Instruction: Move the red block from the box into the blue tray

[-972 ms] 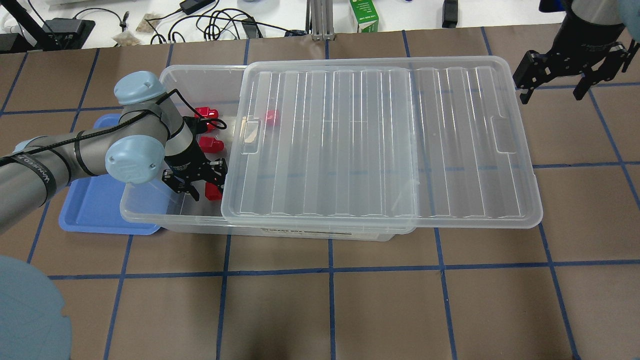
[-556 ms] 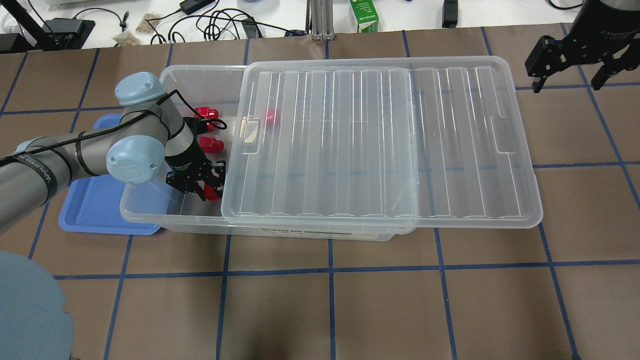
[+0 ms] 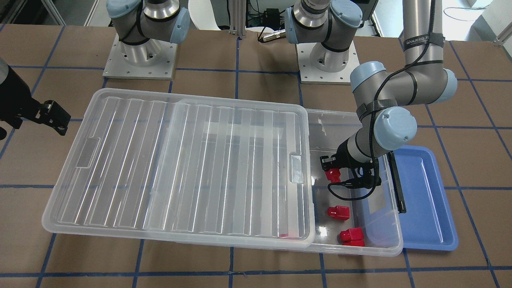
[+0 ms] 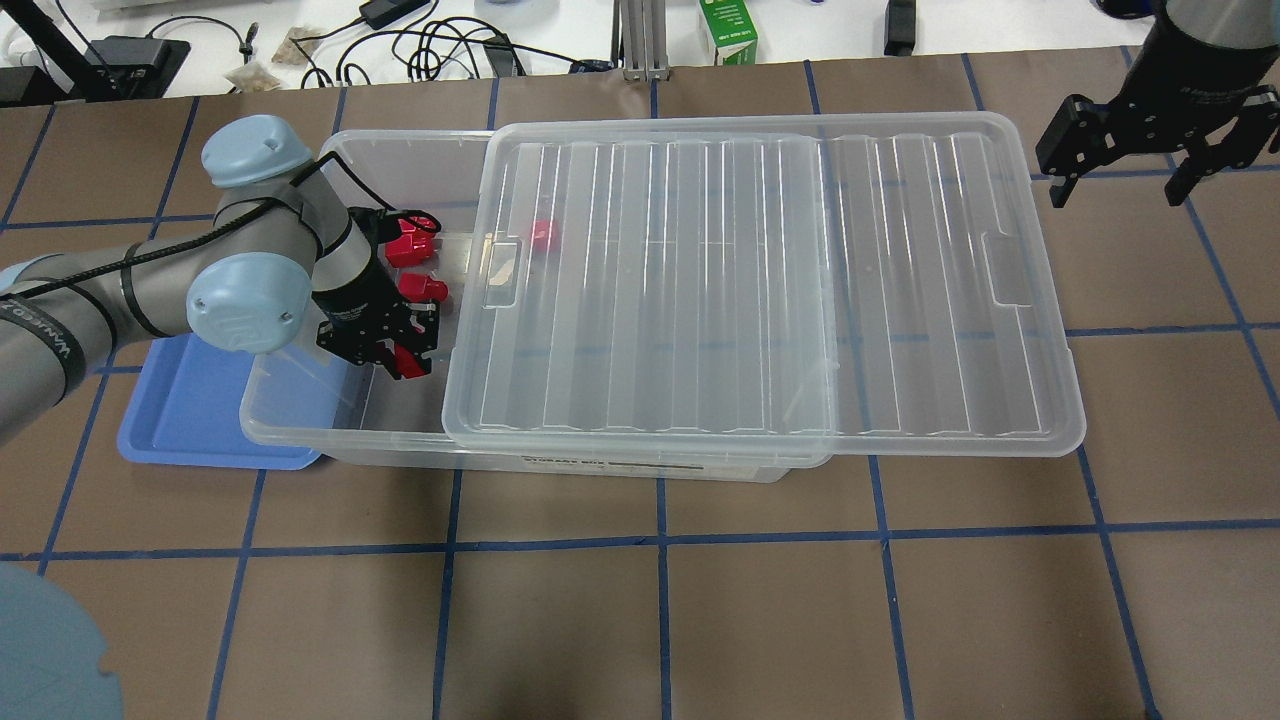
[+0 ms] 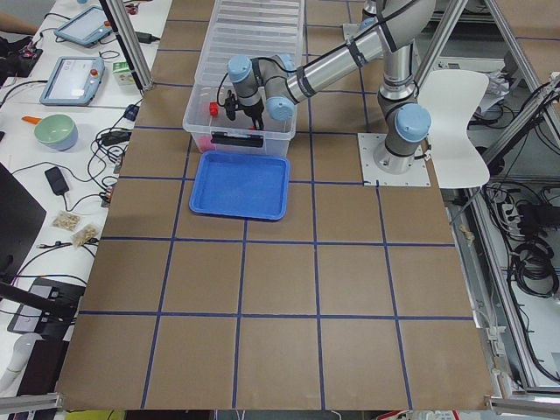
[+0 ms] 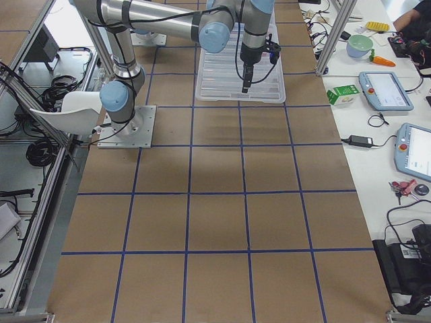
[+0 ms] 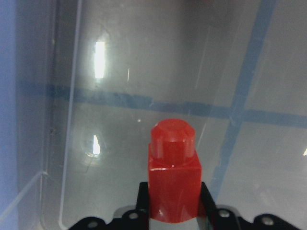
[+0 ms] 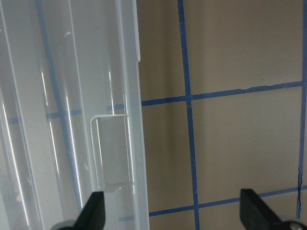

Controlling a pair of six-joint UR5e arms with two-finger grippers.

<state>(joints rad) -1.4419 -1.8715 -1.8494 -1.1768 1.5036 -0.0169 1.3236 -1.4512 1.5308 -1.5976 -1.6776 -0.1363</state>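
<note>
My left gripper (image 4: 400, 358) is shut on a red block (image 4: 410, 364) and holds it just above the floor of the clear box (image 4: 300, 432), in its uncovered left end. The left wrist view shows the red block (image 7: 172, 187) upright between the fingers, stub pointing away. Two more red blocks (image 4: 405, 245) (image 4: 422, 288) lie in the open end and one (image 4: 543, 233) under the lid. The blue tray (image 4: 190, 420) lies against the box's left end, partly under my arm. My right gripper (image 4: 1120, 170) hangs open and empty beyond the lid's right end.
The ribbed clear lid (image 4: 760, 280) is slid to the right, covers most of the box and overhangs its right end. The box's black latch (image 3: 398, 188) is between the open end and the tray. Cables and a green carton (image 4: 728, 32) lie past the far edge.
My left gripper has shut on the red block nearest the box's front wall and raised it, moving a little left. My right gripper has shifted slightly and stayed open.
</note>
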